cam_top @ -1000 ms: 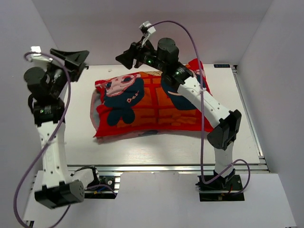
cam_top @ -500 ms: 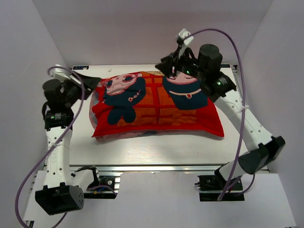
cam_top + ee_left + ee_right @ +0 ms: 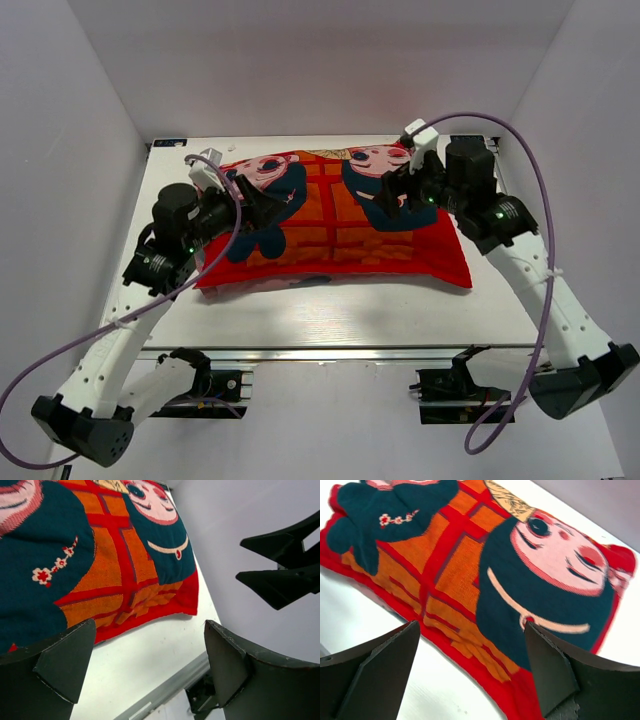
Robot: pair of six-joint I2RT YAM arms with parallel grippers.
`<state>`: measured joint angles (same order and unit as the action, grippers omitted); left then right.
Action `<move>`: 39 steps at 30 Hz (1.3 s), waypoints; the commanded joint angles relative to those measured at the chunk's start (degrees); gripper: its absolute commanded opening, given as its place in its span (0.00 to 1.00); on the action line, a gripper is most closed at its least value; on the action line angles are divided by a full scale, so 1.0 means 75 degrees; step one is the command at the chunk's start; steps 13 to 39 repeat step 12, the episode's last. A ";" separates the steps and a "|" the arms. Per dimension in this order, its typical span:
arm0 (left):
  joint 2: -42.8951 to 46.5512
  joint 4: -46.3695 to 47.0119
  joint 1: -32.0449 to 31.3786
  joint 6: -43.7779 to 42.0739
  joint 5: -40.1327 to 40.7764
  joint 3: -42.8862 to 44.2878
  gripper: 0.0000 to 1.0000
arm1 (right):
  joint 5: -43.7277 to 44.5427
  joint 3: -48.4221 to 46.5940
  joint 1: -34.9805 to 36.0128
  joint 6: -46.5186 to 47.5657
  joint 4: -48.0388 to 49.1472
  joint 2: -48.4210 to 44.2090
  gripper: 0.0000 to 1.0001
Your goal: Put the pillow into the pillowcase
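Observation:
The red pillowcase (image 3: 330,225) with cartoon children's faces lies flat and plump across the far half of the table, its long side running left to right. No white pillow shows in any view. My left gripper (image 3: 262,205) hovers open over the case's left end, with nothing between its fingers (image 3: 149,625). My right gripper (image 3: 385,195) hangs open over the right face print and is also empty (image 3: 471,625). The left wrist view shows the pillowcase (image 3: 110,565) stretching away and the right gripper (image 3: 239,559) in the air beyond it. The right wrist view looks down on the pillowcase (image 3: 470,565).
A bare white strip of table (image 3: 330,310) lies between the case and the aluminium rail (image 3: 350,352) at the near edge. White walls close in the left, right and back sides. Purple cables loop from both wrists.
Both arms swung down and to the right, to above the pillowcase. The right end of the case, bunched a second ago, now lies spread flat. Both grippers stand wide.

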<state>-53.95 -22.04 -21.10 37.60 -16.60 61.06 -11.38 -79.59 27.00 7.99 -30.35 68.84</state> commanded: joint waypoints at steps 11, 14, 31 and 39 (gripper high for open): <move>0.1346 -0.0061 -0.0163 -0.0607 0.0772 -0.0313 0.98 | 0.0615 -0.0591 -0.0038 -0.0362 -0.0630 -0.0483 0.89; 0.1404 -0.0084 -0.0163 -0.0666 0.0772 -0.0313 0.98 | 0.0591 -0.0556 -0.0038 -0.0432 -0.0583 -0.0506 0.89; 0.1404 -0.0084 -0.0163 -0.0666 0.0772 -0.0313 0.98 | 0.0591 -0.0556 -0.0038 -0.0432 -0.0583 -0.0506 0.89; 0.1404 -0.0084 -0.0163 -0.0666 0.0772 -0.0313 0.98 | 0.0591 -0.0556 -0.0038 -0.0432 -0.0583 -0.0506 0.89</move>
